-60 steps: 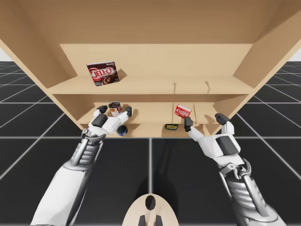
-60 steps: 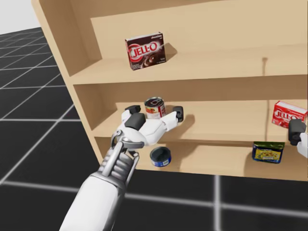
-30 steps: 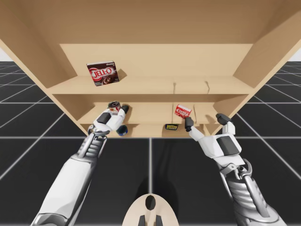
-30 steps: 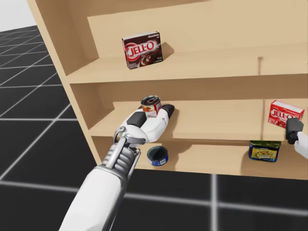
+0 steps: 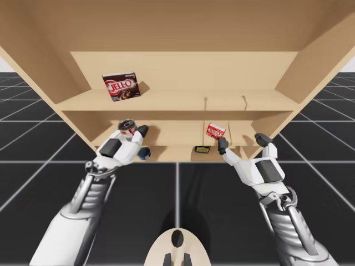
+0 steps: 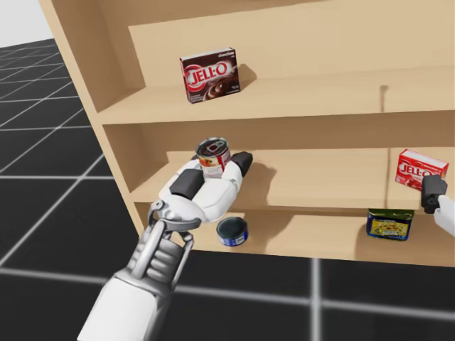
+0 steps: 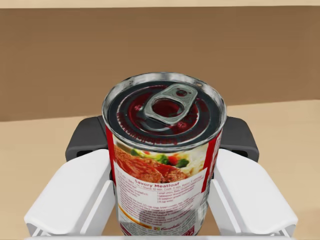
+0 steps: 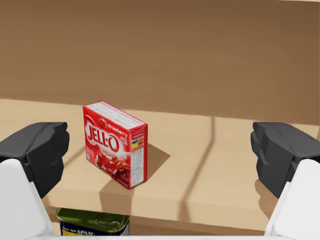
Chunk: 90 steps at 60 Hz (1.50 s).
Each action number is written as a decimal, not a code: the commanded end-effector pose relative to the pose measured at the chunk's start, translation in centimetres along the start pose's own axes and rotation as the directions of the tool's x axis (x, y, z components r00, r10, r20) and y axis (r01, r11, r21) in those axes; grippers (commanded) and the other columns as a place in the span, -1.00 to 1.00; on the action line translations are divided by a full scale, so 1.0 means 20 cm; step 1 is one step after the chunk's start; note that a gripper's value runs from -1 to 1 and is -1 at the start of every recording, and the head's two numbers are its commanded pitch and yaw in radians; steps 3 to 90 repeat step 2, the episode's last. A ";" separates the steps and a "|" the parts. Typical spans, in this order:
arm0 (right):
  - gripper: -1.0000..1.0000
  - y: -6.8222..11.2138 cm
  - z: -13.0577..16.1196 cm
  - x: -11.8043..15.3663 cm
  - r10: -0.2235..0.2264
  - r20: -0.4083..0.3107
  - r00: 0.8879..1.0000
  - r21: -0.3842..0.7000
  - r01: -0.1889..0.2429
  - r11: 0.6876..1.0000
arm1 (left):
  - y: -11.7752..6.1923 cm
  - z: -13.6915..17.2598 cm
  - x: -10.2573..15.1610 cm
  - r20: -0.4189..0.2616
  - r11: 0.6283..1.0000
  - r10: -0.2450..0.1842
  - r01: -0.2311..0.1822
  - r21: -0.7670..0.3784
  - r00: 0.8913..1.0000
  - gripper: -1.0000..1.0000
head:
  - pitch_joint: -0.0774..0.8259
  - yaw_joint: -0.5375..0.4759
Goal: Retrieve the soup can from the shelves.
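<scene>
The soup can (image 7: 162, 150) is red and white with a silver pull-tab lid. My left gripper (image 7: 162, 145) is shut on it, one finger on each side. In the high view the soup can (image 5: 127, 126) sits in my left gripper (image 5: 131, 132) at the front left of the middle shelf (image 5: 177, 133). The head view shows the can (image 6: 212, 155) tilted a little and held just above the shelf board (image 6: 320, 181) by my left gripper (image 6: 213, 169). My right gripper (image 5: 242, 143) stands open before the shelf's right part, and in its wrist view my right gripper (image 8: 160, 155) holds nothing.
A dark brown box (image 5: 121, 87) stands on the top shelf. A red box (image 8: 116, 143) is on the middle shelf ahead of my right gripper. On the bottom shelf lie a blue round tin (image 6: 232, 231) and a yellow-green tin (image 6: 389, 224).
My left gripper has shut on the soup can, then drawn back toward the shelf's front left with the can raised. My head turned slightly. The right arm stayed put.
</scene>
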 end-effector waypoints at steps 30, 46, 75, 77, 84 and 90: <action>-1.00 0.00 0.00 0.00 -0.034 -0.017 0.999 0.005 0.034 0.999 | -0.03 0.21 0.09 0.050 1.000 -0.010 0.011 -0.009 0.999 1.00 | 0.15 0.57; -1.00 0.00 0.00 0.00 -0.034 -0.017 0.999 0.005 0.034 0.999 | -0.03 0.21 0.09 0.050 1.000 -0.010 0.011 -0.009 0.999 1.00 | 0.15 0.57; -1.00 0.00 0.00 0.00 -0.034 -0.017 0.999 0.005 0.034 0.999 | -0.03 0.21 0.09 0.050 1.000 -0.010 0.011 -0.009 0.999 1.00 | 0.15 0.57; -1.00 0.00 0.00 0.00 -0.034 -0.017 0.999 0.005 0.034 0.999 | -0.03 0.21 0.09 0.050 1.000 -0.010 0.011 -0.009 0.999 1.00 | 0.15 0.57; -1.00 0.00 0.00 0.00 -0.034 -0.017 0.999 0.005 0.034 0.999 | -0.03 0.21 0.09 0.050 1.000 -0.010 0.011 -0.009 0.999 1.00 | 0.15 0.57; -1.00 0.00 0.00 0.00 -0.034 -0.017 0.999 0.005 0.034 0.999 | -0.03 0.21 0.09 0.050 1.000 -0.010 0.011 -0.009 0.999 1.00 | 0.15 0.57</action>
